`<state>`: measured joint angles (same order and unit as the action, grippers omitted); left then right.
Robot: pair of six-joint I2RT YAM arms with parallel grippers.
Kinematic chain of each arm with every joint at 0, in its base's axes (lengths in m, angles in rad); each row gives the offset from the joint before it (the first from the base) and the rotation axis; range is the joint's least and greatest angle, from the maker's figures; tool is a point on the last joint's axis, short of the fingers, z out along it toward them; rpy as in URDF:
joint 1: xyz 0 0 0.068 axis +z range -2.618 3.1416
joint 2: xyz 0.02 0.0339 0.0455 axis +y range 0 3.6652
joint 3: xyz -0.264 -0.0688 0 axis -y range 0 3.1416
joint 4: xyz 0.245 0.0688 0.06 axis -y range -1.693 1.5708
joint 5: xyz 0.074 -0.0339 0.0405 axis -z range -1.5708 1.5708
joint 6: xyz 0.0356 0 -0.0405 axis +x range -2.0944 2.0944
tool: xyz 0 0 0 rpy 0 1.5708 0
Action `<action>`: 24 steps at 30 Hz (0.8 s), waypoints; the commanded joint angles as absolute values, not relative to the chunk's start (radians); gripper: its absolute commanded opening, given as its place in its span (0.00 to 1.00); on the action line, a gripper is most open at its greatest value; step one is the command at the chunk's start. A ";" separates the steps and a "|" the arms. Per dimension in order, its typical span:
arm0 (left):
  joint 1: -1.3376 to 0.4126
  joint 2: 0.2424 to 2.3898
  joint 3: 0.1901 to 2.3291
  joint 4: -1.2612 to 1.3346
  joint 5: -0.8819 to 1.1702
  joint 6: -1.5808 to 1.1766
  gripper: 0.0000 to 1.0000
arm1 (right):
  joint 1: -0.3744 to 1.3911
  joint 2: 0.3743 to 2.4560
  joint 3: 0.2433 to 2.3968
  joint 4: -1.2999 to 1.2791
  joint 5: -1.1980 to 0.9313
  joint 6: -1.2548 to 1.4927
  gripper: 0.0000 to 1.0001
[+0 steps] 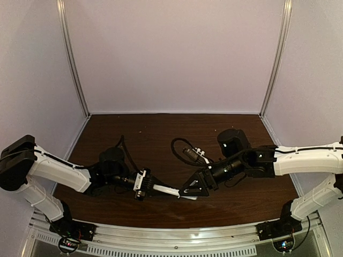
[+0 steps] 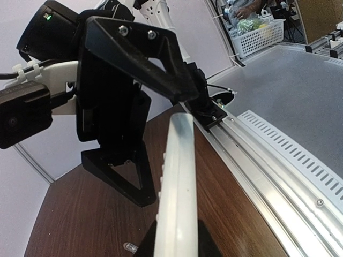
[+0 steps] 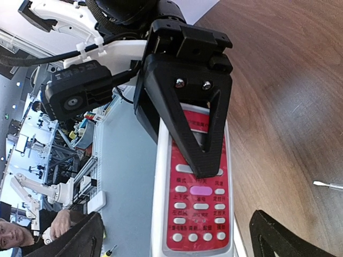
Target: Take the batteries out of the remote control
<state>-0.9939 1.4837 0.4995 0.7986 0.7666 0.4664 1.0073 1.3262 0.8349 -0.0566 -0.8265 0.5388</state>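
Remote control [image 1: 172,191] in left pincer [image 1: 157,188] (arms angled inward), right pincer [image 1: 189,194] spread

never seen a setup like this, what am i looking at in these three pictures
Two robot arms are bolted at the near edge of a brown table. One picture looks down from above; the other two come from a camera on each wrist. The left gripper is shut on a white remote control with a red button face. The right gripper stands open on either side of its free end. A thin silvery tool lies on the table. No batteries show.
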 commanded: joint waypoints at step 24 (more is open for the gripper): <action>-0.991 1.556 0.703 0.750 0.697 -0.142 0.00 | 1.002 1.019 0.635 0.105 -0.525 0.425 0.98</action>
<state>-0.9939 1.5562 0.6716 0.7277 0.6895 0.0116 1.0073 1.0679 0.6754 0.0216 -0.5491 0.4469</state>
